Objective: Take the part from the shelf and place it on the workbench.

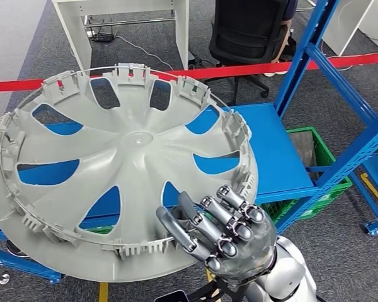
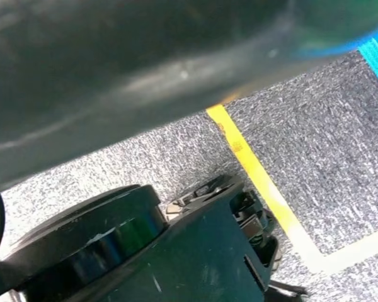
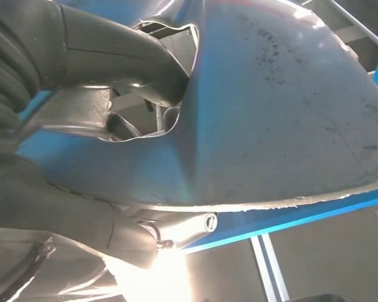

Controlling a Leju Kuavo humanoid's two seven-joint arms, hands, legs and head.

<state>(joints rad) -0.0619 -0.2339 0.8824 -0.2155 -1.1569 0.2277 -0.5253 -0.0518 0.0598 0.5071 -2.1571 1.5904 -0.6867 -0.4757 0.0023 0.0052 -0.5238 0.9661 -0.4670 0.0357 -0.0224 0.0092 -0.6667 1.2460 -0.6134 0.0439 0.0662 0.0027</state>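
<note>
The part is a large grey plastic wheel cover (image 1: 130,151) with several curved openings and clips round its rim, held up tilted over the blue shelf board (image 1: 273,151). My right hand (image 1: 220,233) grips its near right rim, with the fingers (image 1: 225,217) curled over the top face. In the right wrist view the cover's underside (image 3: 282,113) spans the picture and my thumb (image 3: 130,56) reaches into one of its openings. The left wrist view looks down past a dark blurred surface (image 2: 130,63) at the carpet.
Blue rack uprights (image 1: 301,56) rise at the right, with a green crate (image 1: 329,163) below the shelf board. Behind run a red barrier tape (image 1: 254,69), a black office chair (image 1: 249,31) and a white desk (image 1: 130,12). A yellow floor line (image 2: 263,182) crosses the grey carpet.
</note>
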